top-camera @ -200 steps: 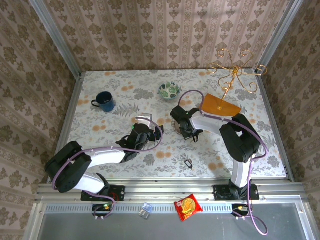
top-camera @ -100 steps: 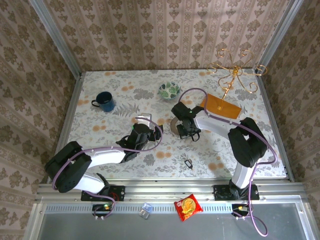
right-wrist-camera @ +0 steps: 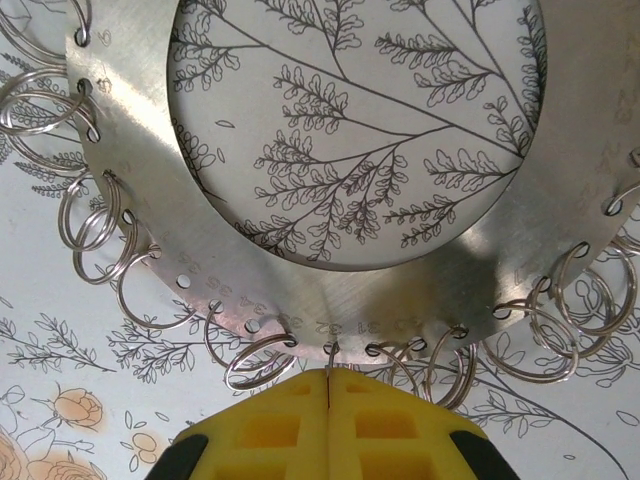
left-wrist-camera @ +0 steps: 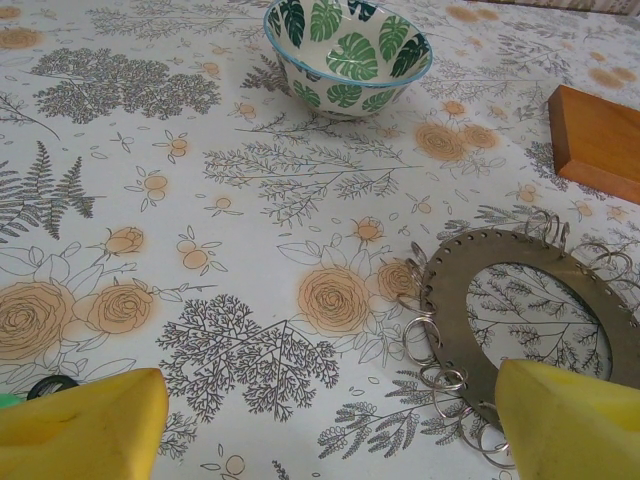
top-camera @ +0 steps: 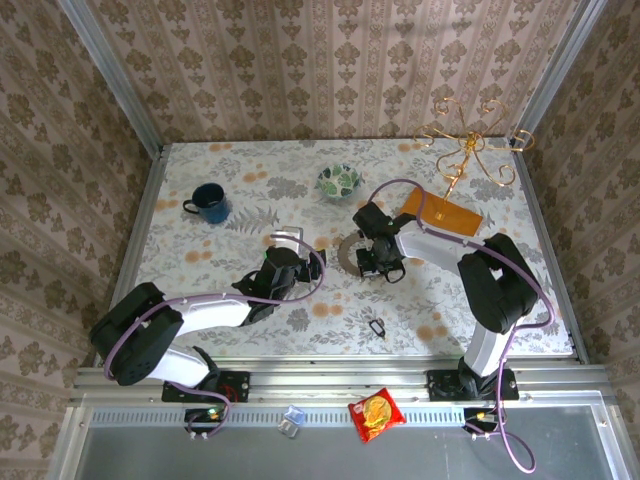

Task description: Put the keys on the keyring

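Note:
The keyring, a thin dark oval loop, lies alone near the front of the table. The keys show as a small green bit beside my left gripper; a green edge peeks past its left finger. That gripper is open and low over the cloth, holding nothing. My right gripper is shut, its yellow pads pinching one thin wire ring on the rim of a flat metal ring-shaped disc hung with several wire rings.
A leaf-patterned bowl stands at the back middle and a blue mug at the back left. A wooden base with a gold wire stand is at the back right. A snack packet lies on the front rail.
The right wrist has shifted to the right, and more of the metal disc now shows on its left. The left arm has not moved.

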{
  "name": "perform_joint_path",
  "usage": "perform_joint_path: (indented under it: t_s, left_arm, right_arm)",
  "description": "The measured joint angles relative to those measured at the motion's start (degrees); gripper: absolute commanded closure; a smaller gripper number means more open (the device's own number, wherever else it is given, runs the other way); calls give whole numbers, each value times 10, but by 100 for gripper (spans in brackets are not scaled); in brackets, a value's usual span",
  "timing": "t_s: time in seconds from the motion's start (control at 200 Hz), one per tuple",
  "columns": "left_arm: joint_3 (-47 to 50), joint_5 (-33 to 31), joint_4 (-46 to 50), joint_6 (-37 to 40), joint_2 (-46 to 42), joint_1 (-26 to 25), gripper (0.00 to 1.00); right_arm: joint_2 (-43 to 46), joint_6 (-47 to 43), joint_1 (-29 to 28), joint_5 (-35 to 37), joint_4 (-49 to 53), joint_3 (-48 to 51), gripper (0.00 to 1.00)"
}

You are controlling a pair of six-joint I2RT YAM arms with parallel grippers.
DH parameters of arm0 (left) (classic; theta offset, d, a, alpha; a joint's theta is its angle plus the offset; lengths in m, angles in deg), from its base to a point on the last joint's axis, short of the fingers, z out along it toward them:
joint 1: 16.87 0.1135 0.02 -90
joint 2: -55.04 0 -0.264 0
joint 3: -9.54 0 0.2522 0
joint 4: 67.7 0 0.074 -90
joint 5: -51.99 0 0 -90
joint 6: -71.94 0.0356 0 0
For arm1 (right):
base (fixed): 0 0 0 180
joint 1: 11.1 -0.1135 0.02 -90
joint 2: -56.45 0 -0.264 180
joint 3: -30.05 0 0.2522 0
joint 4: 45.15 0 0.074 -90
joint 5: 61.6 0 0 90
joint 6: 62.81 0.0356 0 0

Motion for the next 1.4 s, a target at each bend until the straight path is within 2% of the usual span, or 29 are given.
perform_joint_path:
  t_s: [0.075,0.195,0.425,0.775,1.105,1.4]
  left_arm:
    - [0,-1,0,0,0,0,14]
    - [0,-2,0,0,0,0,14]
    - [0,-2,0,0,0,0,14]
    - [0,-4,0,0,0,0,14]
    - [0,-6,0,0,0,0,14]
    - [0,-8,0,0,-5,0,14]
  right_arm:
    - [-4,0,0,0,0,0,100]
    - [-6,0,0,0,-1,0,93]
    - [-14,-2,0,2,2,0,86]
    - [-18,-9,0,3,5,0,91]
    - [-18,-9,0,-4,5,0,84]
    - [-19,-9,0,-7,6,0,85]
